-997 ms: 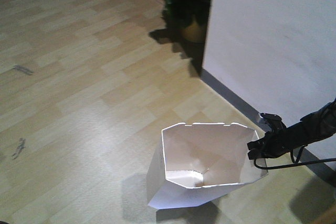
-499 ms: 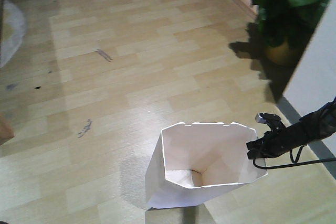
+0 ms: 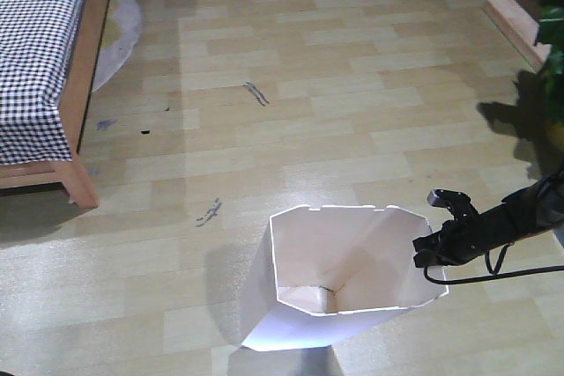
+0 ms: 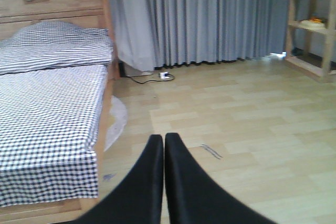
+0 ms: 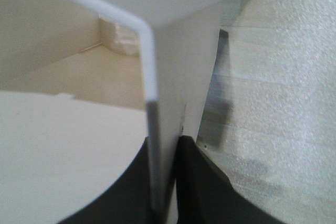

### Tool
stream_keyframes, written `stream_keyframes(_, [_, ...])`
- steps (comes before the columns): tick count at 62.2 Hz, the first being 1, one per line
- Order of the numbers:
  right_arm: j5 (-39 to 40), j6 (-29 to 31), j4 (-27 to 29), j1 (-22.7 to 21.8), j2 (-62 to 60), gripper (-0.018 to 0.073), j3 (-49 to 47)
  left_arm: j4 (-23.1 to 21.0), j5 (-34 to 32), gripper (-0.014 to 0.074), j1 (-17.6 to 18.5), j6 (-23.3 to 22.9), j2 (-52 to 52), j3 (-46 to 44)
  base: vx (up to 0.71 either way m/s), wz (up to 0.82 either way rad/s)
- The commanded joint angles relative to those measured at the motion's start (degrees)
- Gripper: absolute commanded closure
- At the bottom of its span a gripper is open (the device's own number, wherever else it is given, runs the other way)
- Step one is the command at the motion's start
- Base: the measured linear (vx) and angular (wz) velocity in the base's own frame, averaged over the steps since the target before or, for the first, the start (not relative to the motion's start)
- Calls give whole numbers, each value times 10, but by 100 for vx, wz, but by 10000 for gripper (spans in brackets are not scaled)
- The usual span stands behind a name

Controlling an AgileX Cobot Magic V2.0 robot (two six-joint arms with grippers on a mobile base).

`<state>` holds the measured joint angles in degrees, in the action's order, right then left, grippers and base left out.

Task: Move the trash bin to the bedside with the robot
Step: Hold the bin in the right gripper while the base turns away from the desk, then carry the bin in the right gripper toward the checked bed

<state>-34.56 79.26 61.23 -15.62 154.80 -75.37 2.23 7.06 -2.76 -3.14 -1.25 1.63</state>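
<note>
The trash bin (image 3: 348, 248) is seen well apart from the bed (image 3: 40, 50). Its wall farthest from the bed is pinched by the right gripper (image 3: 429, 257). The left gripper (image 4: 164, 139) is closed on nothing.

The trash bin (image 3: 352, 248) is thin white plastic, smooth and matt; the floor (image 3: 352, 112) is pale wood-look planking with a soft sheen; the bed frame (image 3: 82, 85) is light-brown wood; its cover (image 3: 35, 41) is checked cloth; the curtain (image 4: 210, 17) is grey cloth.
</note>
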Motion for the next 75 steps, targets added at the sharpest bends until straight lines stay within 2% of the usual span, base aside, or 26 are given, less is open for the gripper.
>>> stream_keyframes(1, [-117,3,36,-1,-49,564,-6,-3,-42,603,1,-3,-3,-12,13,28])
stream_keyframes(75, [-117,3,36,-1,-49,564,-6,-3,-42,603,1,-3,-3,-12,23,8])
